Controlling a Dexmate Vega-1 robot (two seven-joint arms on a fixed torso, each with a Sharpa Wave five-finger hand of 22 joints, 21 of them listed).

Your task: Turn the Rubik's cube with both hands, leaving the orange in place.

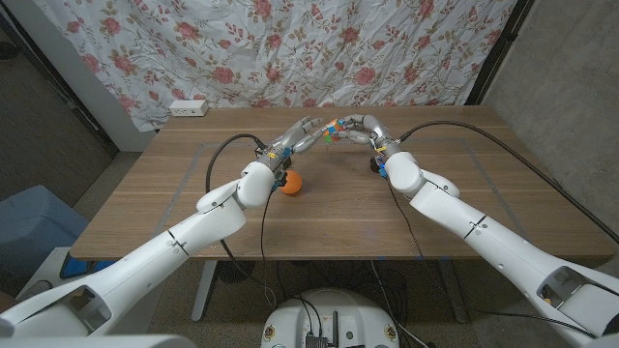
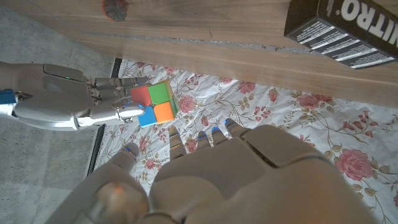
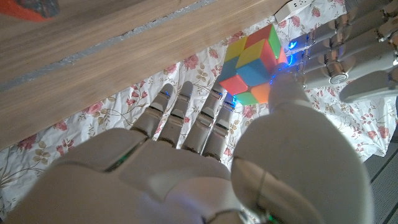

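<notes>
Orange (image 1: 291, 183) nr table (image 1: 445, 208) middle; right hand (image 1: 365, 129) holds cube (image 1: 335, 129), left hand (image 1: 302, 135) seemingly open beside.

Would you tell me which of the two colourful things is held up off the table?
The cube, held up between both hands; the orange rests on the table.

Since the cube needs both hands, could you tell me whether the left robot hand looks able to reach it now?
Probably yes: the left robot hand is raised beside the Rubik's cube, with nothing between.
</notes>
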